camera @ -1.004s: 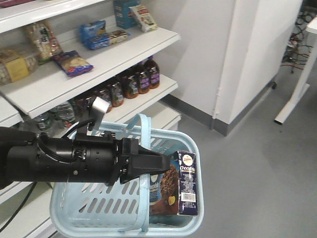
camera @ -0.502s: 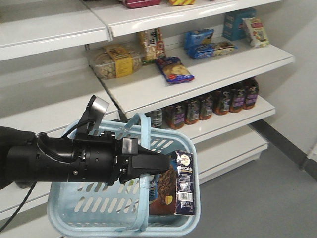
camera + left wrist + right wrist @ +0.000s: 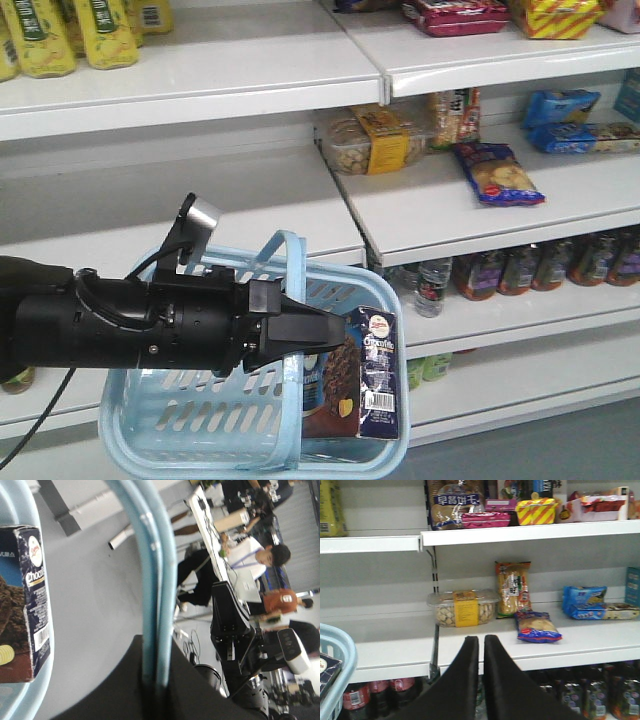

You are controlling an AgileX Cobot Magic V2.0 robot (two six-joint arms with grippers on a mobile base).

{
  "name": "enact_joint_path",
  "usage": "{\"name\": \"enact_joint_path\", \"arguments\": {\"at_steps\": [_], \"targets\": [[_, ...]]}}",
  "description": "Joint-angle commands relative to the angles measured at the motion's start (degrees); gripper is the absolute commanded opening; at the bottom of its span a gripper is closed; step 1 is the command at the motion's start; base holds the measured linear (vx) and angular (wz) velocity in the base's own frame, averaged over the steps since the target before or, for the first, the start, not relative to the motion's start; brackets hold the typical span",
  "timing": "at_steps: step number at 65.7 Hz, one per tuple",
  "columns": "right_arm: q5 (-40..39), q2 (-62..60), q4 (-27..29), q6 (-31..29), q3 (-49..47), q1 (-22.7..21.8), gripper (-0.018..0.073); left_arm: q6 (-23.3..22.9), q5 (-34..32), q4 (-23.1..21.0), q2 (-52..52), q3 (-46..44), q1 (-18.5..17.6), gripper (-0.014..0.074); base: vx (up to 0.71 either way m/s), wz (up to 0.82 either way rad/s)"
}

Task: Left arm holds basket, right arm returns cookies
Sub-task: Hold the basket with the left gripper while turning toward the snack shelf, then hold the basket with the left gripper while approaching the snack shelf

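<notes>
Basket [image 3: 230, 440] up in the air, both thin handles [image 3: 290, 260] pinched together in the left gripper [image 3: 318, 331]. The left wrist view confirms it, the gripper clenched hard on the two loops where they meet.

Inside the basket, at its right-hand end, the cookies [image 3: 377, 375] stand upright against the wall, barcode panel facing out and the top poking just above the rim.

The right gripper [image 3: 481, 652] sits to the right of the basket, pressed almost shut on nothing and pointed at the shelf [image 3: 600, 647] beyond, where a clear tub [image 3: 462, 608] and some packets lie. It is not yet over the carton.

Now the dangers. The fingers need to part before they go in; closed like this they would only knock the carton flat. The handles arch just beside the cookies, so a careless approach could snag a loop. The basket also hangs from one narrow pinch, so a sideways tug on the carton could set it swinging or tilt it, and the carton might catch on the rim. A straight lift looks the safest bet.
</notes>
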Motion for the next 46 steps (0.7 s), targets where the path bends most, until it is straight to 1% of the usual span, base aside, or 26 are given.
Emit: {"name": "enact_joint_path", "arguments": {"at_steps": [1, 28, 46], "targets": [[-4.17, -0.72, -0.55, -0.37, 0.98, -0.36, -0.0008, 1.05, 3.25, -6.65, -2.25, -2.28, -0.36, -0.0003, 0.12, 0.48], [-4.17, -0.72, -0.55, -0.37, 0.98, -0.36, -0.0008, 1.05, 3.25, -6.65, -2.25, -2.28, -0.36, -0.0003, 0.11, 0.42], [-4.17, -0.72, -0.55, -0.37, 0.98, -0.36, -0.0008, 1.05, 3.25, -6.65, -2.25, -2.28, -0.36, -0.0003, 0.09, 0.13]]}}
